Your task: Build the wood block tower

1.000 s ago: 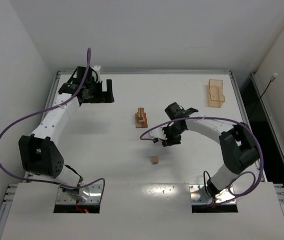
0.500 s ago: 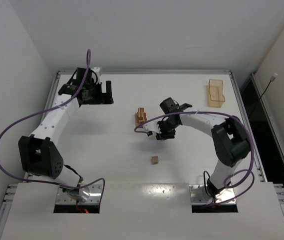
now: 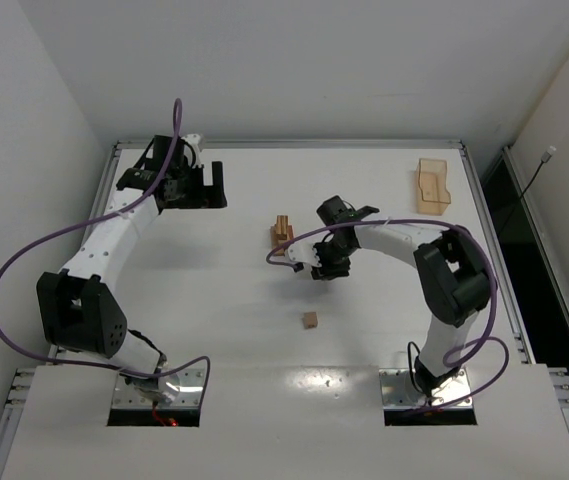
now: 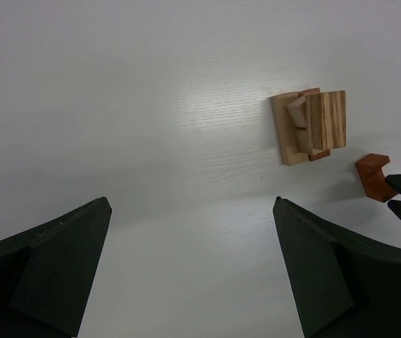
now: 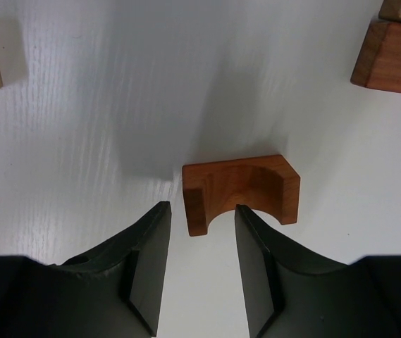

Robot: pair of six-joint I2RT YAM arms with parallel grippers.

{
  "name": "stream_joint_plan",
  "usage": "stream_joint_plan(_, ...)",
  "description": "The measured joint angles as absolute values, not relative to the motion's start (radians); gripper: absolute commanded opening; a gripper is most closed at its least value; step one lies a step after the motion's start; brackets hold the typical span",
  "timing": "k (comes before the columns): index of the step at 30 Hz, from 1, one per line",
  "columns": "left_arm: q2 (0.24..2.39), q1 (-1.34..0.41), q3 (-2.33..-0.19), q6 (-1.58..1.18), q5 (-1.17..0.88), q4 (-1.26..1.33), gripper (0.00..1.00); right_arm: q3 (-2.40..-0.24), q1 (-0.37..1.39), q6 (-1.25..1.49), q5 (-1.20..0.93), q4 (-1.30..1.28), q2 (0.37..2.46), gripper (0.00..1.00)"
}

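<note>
- My right gripper (image 5: 201, 208) has its fingers narrowly apart at one leg of a reddish notched block (image 5: 241, 191), seemingly not pinching it.
- My left gripper (image 4: 192, 204) gapes wide, holding nothing.
- The tower (image 4: 306, 127) stands mid-table, near that block.
- The table (image 3: 214, 300) is white and faintly grained, and the walls (image 3: 264, 70) are white.

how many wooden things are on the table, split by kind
tower: 1
loose blocks: 2, a tan cube and a reddish-brown notched block
tray: 1
total: 4
</note>
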State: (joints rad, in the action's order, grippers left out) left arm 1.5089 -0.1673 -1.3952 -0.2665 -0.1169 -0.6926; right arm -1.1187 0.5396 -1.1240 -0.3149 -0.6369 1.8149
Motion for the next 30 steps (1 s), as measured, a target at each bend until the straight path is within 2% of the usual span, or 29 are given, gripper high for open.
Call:
stream_joint_plan(6,1.509,-0.167,-1.395,-0.266,-0.116,-0.692,1.0,-1.119,0.546,-1.124,-0.307,-0.636,1.829,0.31)
stream_joint_plan(9,1.509,-0.167,-1.39,-0.266,-0.116,-0.689,1.0,-1.119,0.555,-1.122,-0.301,-0.636,1.834,0.21)
stream_joint_plan(11,1.508,-0.167,-1.383,-0.266,-0.115,-0.689,1.0,-1.119,0.561,-1.124,-0.295,-0.635,1.838,0.11)
stream_joint_plan(12,1.508,-0.167,-1.38,-0.266,-0.116,-0.69,1.0,-1.124,0.566,-1.121,-0.292,-0.637,1.842,0.02)
stream_joint_plan(13,1.508,-0.167,-1.378,-0.266,-0.116,-0.69,1.0,-1.125,0.566,-1.121,-0.291,-0.636,1.842,0.0)
stream_joint_plan(23,1.427,-0.167,-1.282,-0.265,-0.13,-0.661,0.98,-1.176,0.558,-1.063,-0.324,-0.686,1.851,0.0)
stream_joint_plan(30,1.156,-0.164,-1.066,-0.22,-0.209,-0.564,0.96,-1.423,0.473,-0.904,-0.588,-0.911,1.851,0.0)
